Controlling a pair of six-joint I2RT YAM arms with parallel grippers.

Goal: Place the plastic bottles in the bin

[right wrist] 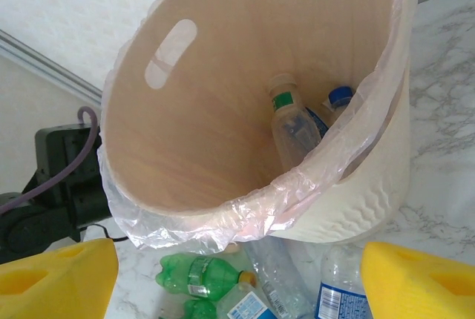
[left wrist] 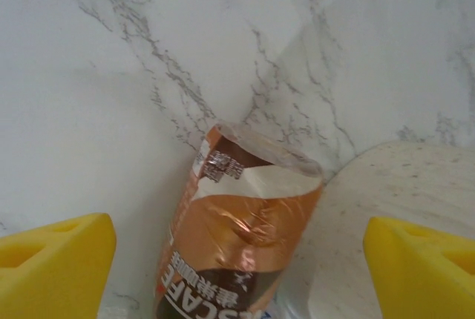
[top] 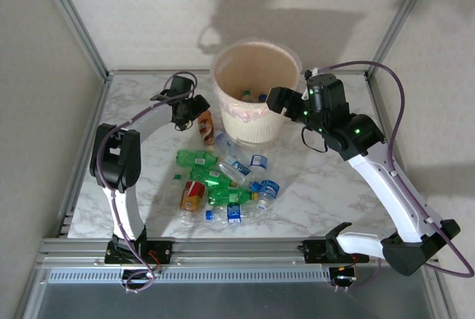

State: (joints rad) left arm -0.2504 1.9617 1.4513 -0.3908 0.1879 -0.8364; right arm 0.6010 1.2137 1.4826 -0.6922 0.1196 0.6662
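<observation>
The pale pink-beige bin with a thin liner stands at the back centre. In the right wrist view the bin holds a clear bottle and a blue-capped one. An orange-brown labelled bottle lies left of the bin. My left gripper hangs over it, open. In the left wrist view that bottle lies between the yellow fingers, touching neither. My right gripper is open and empty at the bin's right rim. A heap of green and clear plastic bottles lies in front of the bin.
A green bottle and a blue-labelled clear bottle lie in front of the bin. The bin's pale wall rises just right of the orange-brown bottle. Metal frame posts edge the marble table.
</observation>
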